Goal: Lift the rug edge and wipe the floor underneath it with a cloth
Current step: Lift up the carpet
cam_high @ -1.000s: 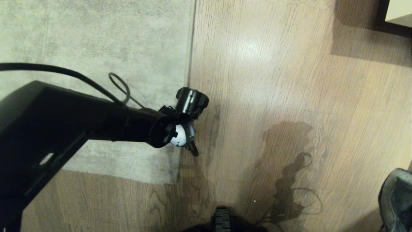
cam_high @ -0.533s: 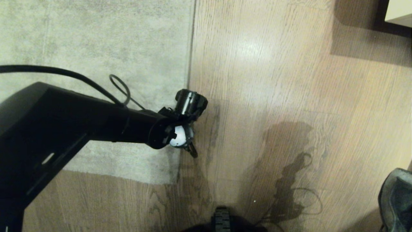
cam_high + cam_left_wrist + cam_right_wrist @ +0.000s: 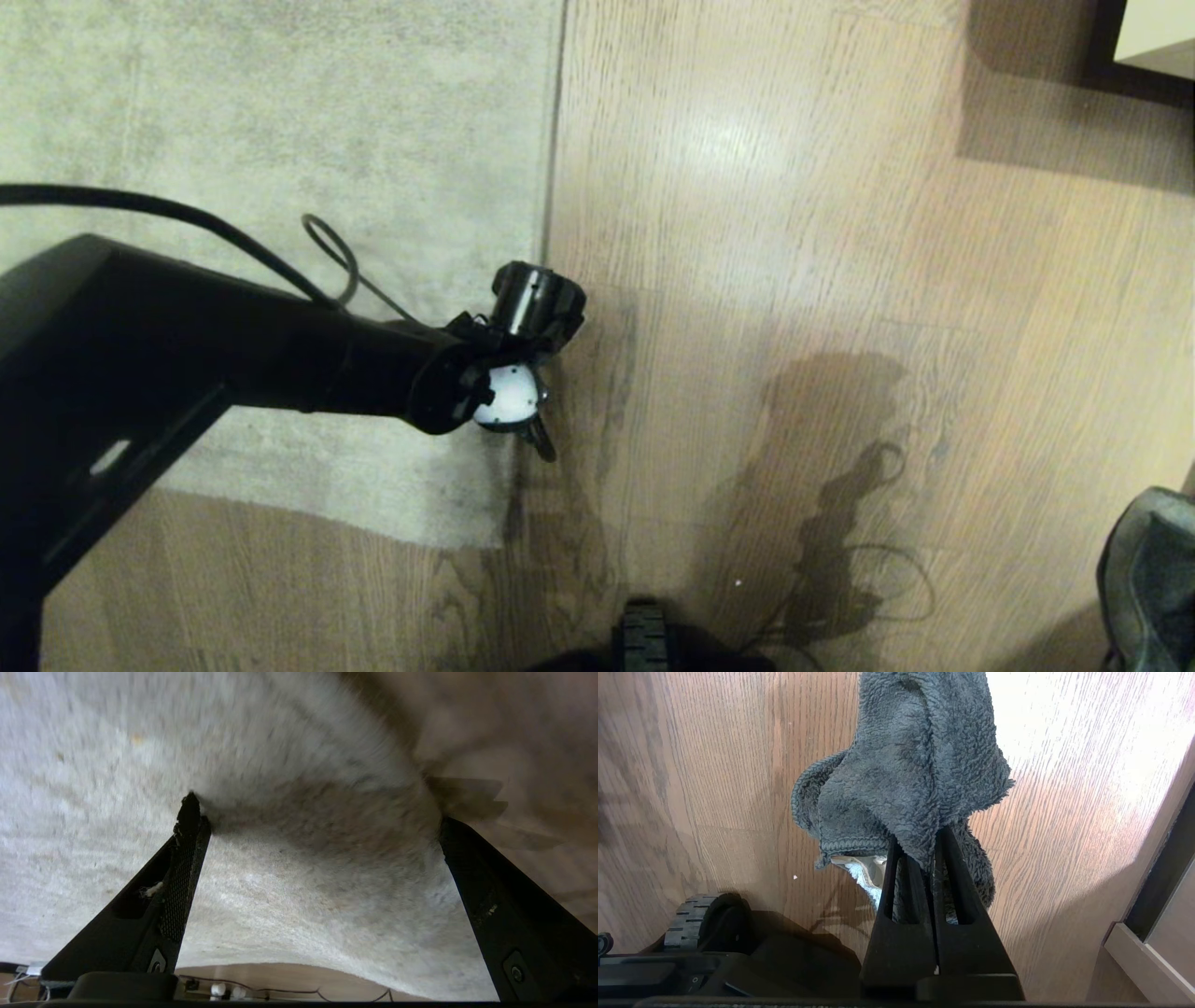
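One pale grey-beige mottled short-pile rug [image 3: 280, 121], upper left; one fluffy dark grey cloth [image 3: 915, 779] pinched by the right gripper [image 3: 930, 856]; the left gripper [image 3: 317, 812] is spread wide, empty.

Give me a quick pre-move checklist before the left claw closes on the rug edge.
1. Left claw open wide: ok.
2. Rug between its fingers: ok; one finger sits on the pile, the other at the rug's edge.
3. A finger under the edge: cannot tell.
4. Right claw shut on the cloth: ok.
5. Rug edge lifted: partly; it is humped up off the floor by the left claw.
6. Cloth clear of the floor: ok.
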